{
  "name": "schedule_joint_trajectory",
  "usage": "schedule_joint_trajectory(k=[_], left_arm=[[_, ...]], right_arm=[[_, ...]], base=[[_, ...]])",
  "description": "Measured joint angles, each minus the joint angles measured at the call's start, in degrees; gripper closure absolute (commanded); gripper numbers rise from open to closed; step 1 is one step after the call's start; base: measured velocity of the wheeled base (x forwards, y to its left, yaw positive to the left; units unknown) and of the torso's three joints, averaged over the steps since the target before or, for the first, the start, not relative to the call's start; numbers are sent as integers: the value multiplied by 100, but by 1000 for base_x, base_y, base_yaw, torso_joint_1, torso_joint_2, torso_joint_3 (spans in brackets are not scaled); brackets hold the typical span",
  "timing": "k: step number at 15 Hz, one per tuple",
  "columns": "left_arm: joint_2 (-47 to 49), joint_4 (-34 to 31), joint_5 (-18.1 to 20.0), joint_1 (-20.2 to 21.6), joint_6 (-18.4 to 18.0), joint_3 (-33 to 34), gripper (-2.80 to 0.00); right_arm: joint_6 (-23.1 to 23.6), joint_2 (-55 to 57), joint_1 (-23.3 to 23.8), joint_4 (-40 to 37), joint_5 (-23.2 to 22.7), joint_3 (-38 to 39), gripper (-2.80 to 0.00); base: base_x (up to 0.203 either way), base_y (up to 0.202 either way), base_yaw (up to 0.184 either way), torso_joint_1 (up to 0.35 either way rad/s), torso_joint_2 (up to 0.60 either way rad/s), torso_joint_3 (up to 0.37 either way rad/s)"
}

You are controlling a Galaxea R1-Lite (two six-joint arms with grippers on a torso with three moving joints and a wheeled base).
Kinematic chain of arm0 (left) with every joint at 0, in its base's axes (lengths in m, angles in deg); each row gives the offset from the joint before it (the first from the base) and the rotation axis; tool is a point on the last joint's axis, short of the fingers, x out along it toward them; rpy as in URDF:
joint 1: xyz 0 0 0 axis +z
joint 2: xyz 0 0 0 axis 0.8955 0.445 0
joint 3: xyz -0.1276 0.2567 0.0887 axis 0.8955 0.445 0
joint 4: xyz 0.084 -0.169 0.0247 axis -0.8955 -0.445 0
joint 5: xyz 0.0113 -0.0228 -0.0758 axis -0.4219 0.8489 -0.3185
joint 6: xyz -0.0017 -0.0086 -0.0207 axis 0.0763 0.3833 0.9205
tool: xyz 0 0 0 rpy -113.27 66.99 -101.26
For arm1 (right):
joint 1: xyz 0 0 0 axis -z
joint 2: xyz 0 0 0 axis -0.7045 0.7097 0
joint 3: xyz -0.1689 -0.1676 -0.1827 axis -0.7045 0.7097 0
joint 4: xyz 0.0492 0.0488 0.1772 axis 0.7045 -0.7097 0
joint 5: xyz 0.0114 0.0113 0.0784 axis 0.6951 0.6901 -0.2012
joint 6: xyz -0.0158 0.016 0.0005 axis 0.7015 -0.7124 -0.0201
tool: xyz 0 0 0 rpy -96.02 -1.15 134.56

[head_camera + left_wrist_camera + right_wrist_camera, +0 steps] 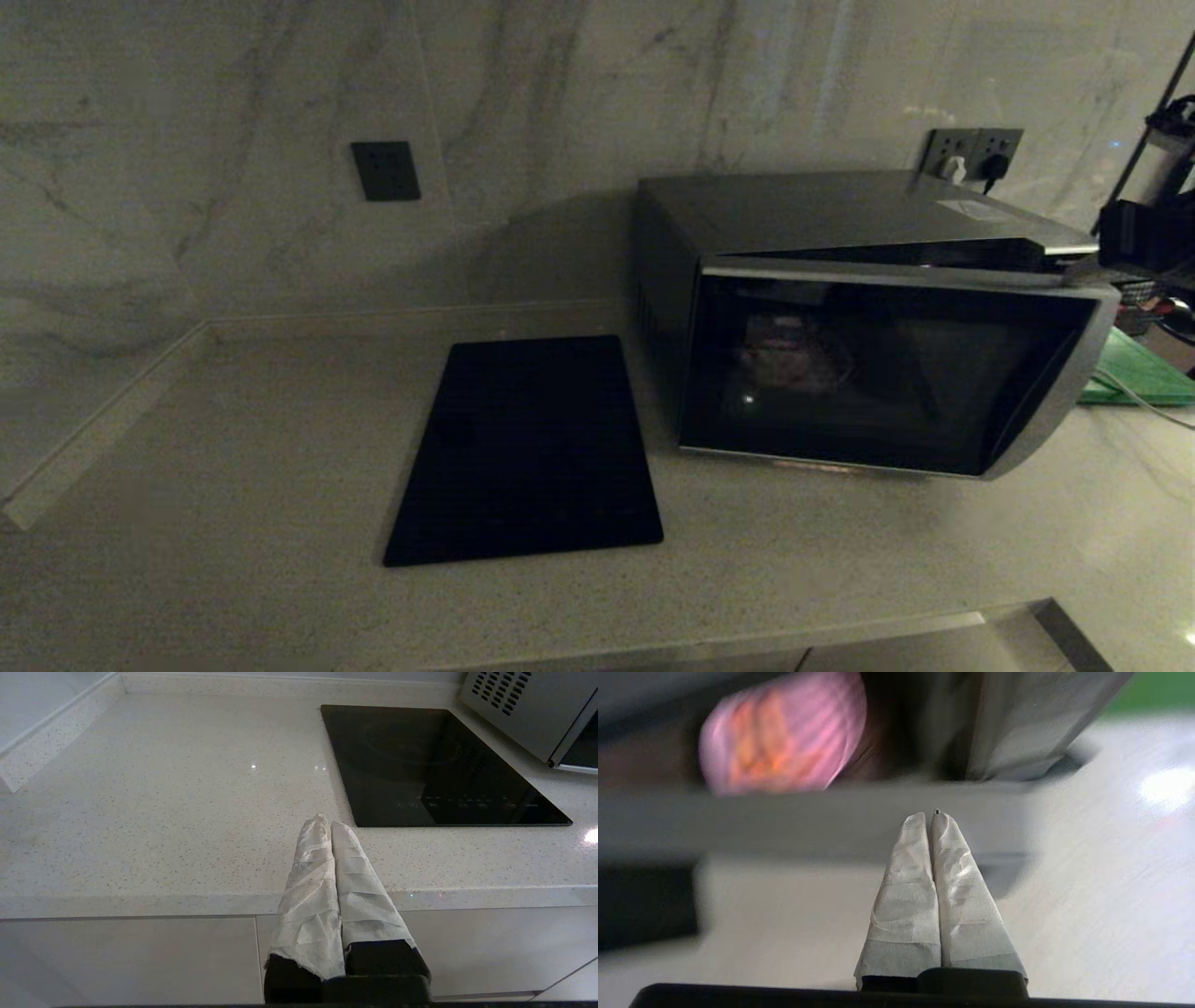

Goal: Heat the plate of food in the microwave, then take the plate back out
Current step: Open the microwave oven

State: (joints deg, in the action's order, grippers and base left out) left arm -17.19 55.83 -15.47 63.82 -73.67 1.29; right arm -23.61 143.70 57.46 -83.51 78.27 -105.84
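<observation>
1. Swinging the microwave (878,364) door looks like the job now; it stands a little way out from the box, so go slowly.
2. The right claw (930,814) is clenched on nothing, near the door's edge.
3. The plate of food (784,737) sits inside the microwave.
4. The left claw (327,822) is clenched, empty, over the bench (163,812) near the black mat (434,765).
5. Through the dark glass the plate is only a blur.

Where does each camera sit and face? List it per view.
Head: high up, looking down at the counter, the microwave with door ajar, black mat; right arm at the right edge.
Left wrist: behind the shut left tool, over the counter edge, mat ahead.
Right wrist: behind the shut right tool, facing the microwave, plate of food inside.
Shared: microwave.
</observation>
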Motion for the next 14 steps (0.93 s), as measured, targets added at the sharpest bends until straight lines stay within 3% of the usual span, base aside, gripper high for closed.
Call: schedule_joint_trajectory(k=[3, 5, 10, 12, 14], left_arm=[[0, 6, 0, -2, 1, 0, 0], [0, 2, -2, -6, 0, 0, 0], [0, 0, 2, -2, -1, 0, 0], [0, 0, 0, -2, 0, 0, 0], [0, 2, 0, 0, 1, 0, 0]], right_arm=[[17, -440, 34, -701, -865, 23, 0], [22, -615, 41, -708, -909, 4, 0], [7, -807, 43, -266, -619, 4, 0], [2, -808, 43, 132, -256, 4, 0], [11, -701, 34, 635, 406, 34, 0]], base=[[0, 0, 0, 0, 0, 0], [0, 0, 0, 0, 0, 0], [0, 0, 0, 0, 0, 0], [0, 0, 0, 0, 0, 0], [0, 0, 0, 0, 0, 0]])
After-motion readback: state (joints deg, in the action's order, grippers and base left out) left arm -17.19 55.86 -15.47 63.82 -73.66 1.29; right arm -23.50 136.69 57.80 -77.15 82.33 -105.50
